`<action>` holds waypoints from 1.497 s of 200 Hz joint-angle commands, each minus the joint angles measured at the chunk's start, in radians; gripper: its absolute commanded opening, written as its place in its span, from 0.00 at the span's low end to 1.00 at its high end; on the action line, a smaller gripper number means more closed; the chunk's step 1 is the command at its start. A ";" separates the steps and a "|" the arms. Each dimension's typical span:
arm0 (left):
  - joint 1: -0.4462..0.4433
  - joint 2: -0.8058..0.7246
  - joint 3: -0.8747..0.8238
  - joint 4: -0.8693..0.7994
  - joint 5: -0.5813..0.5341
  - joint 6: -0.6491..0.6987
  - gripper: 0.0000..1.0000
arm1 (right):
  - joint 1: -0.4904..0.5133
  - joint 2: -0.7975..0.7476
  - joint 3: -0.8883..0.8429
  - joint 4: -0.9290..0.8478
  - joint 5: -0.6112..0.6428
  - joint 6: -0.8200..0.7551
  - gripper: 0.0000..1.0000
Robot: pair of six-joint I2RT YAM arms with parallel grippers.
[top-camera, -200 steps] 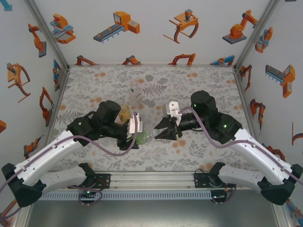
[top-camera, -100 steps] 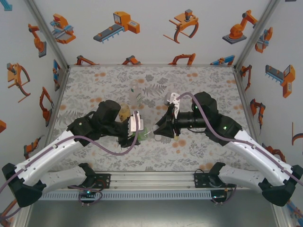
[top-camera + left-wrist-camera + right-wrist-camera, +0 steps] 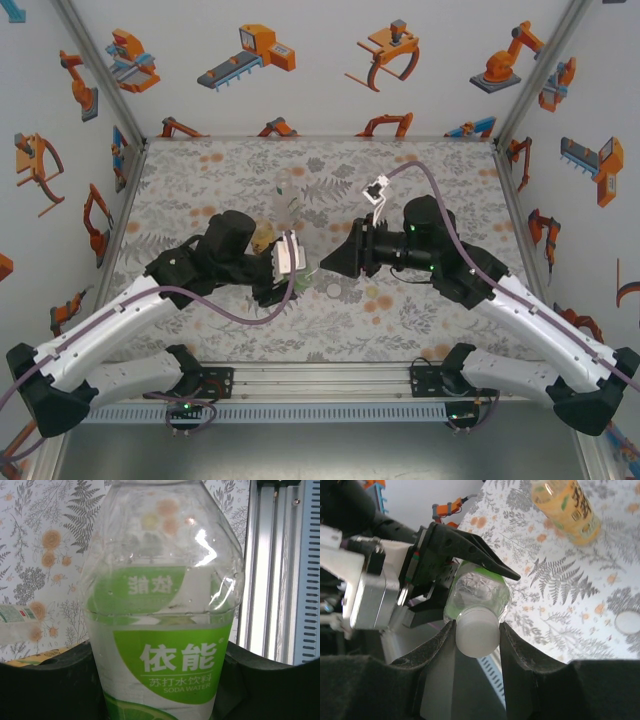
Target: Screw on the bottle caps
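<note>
Top external view: near the middle of the flowered table (image 3: 200, 180), the short green bottle (image 3: 307, 272) is held between the left gripper (image 3: 292, 270) and the right gripper (image 3: 330, 265). The amber bottle (image 3: 265, 238) and slim clear bottle (image 3: 287, 195) are seen just behind, with a loose cap (image 3: 333, 290) lying nearby.
Left wrist view: the green bottle's labelled body is clamped between narrowed black fingers (image 3: 50, 680).
Right wrist view: its white screw cap (image 3: 477, 632) is pinched by the right fingers (image 3: 437, 650).

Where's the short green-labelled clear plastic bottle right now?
The green-labelled bottle is front-centre in the top view, between the arms: left gripper clamps its body, right gripper pinches its white cap; the amber-yellow bottle is close behind.
</note>
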 commanded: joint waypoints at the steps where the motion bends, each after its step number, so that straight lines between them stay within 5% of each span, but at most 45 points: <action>1: -0.015 0.009 0.006 0.098 0.072 0.018 0.00 | 0.003 0.053 0.051 -0.143 0.133 0.212 0.06; 57: -0.016 0.027 0.018 0.110 0.071 0.020 0.00 | 0.002 0.067 0.090 -0.203 0.129 0.215 0.20; 94: -0.018 0.025 0.019 0.111 0.078 0.018 0.00 | 0.002 0.026 0.087 -0.191 0.181 0.156 0.54; 120: -0.019 0.023 0.019 0.117 0.083 0.013 0.00 | 0.001 -0.008 0.123 -0.189 0.211 0.051 0.65; 182: -0.023 0.015 0.005 0.115 0.099 -0.005 0.00 | 0.002 -0.100 0.116 -0.011 0.079 -0.346 0.66; 252: -0.024 -0.033 -0.016 0.107 0.179 -0.014 0.00 | 0.002 -0.138 0.136 -0.103 -0.306 -0.978 0.62; 299: -0.026 -0.055 -0.018 0.096 0.249 -0.044 0.00 | 0.001 -0.133 0.105 -0.017 -0.455 -1.041 0.57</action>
